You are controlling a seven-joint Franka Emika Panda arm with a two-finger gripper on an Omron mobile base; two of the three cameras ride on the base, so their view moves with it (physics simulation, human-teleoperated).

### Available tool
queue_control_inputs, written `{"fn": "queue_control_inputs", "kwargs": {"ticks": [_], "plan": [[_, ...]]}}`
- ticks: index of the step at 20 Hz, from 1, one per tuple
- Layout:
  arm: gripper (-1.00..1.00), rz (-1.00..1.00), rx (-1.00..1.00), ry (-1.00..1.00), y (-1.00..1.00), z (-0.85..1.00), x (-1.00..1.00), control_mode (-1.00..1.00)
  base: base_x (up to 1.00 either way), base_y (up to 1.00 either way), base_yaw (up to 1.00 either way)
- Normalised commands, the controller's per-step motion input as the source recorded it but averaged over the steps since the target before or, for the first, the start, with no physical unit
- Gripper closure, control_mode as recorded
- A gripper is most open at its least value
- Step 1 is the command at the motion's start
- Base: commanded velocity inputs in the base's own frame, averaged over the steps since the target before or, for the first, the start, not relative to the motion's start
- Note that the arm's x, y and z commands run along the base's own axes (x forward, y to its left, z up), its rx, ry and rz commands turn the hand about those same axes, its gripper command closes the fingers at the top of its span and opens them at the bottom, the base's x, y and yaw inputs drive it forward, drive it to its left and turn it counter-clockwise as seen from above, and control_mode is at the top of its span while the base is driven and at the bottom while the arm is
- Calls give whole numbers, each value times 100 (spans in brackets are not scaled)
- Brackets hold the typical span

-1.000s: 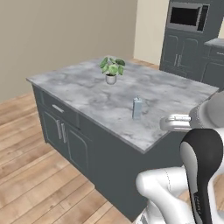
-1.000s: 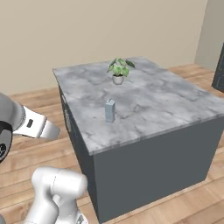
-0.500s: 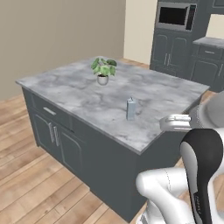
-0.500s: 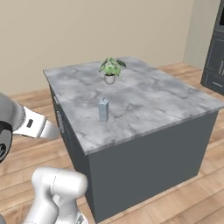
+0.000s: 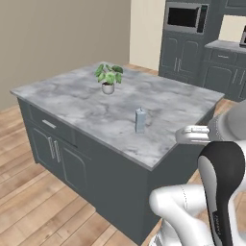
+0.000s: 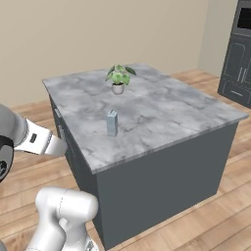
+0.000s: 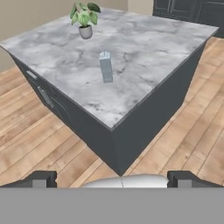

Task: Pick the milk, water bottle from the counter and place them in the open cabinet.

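Observation:
The milk point(image 5: 140, 120) is a small pale blue-grey carton with a gabled top. It stands upright near the middle of the marble counter point(image 5: 81, 103), a little in from the near edge. It also stands on the counter point(image 6: 162, 110) as the milk point(image 6: 112, 123) in the right base view, and as the milk point(image 7: 106, 66) in the hand view. My gripper point(image 7: 111, 179) is open, its fingertips point(image 7: 40, 179) spread wide with nothing between them. It hangs well short of the counter's near corner point(image 7: 114, 127), above the wooden floor. The water bottle and the open cabinet are out of view.
A potted plant point(image 5: 108, 78) stands on the far side of the counter, beyond the carton. Dark grey cabinets with a built-in microwave point(image 5: 185, 17) line the back right wall. Wooden floor point(image 6: 206, 220) surrounds the island.
The whole picture has shifted in both base views, so the base has driven. The island now sits further left in view. The carton and plant keep their places on the counter. The gripper stays open.

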Motion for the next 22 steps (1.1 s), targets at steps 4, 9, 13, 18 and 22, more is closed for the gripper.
{"fn": "queue_control_inputs", "kwargs": {"ticks": [4, 9, 13, 18, 22], "plan": [[-100, 0, 0, 1, 0, 0, 0, -100, 20, 11, -2], [-100, 0, -1, 1, 0, -1, 7, -100, 0, 0, 0], [-100, 0, 0, 3, 0, -7, 44, -100, 0, 0, 0], [-100, 0, 0, 6, 6, -24, 68, -100, 0, 0, 0], [-100, 0, 0, 6, 6, -22, 53, -100, 0, 0, 0]]}}
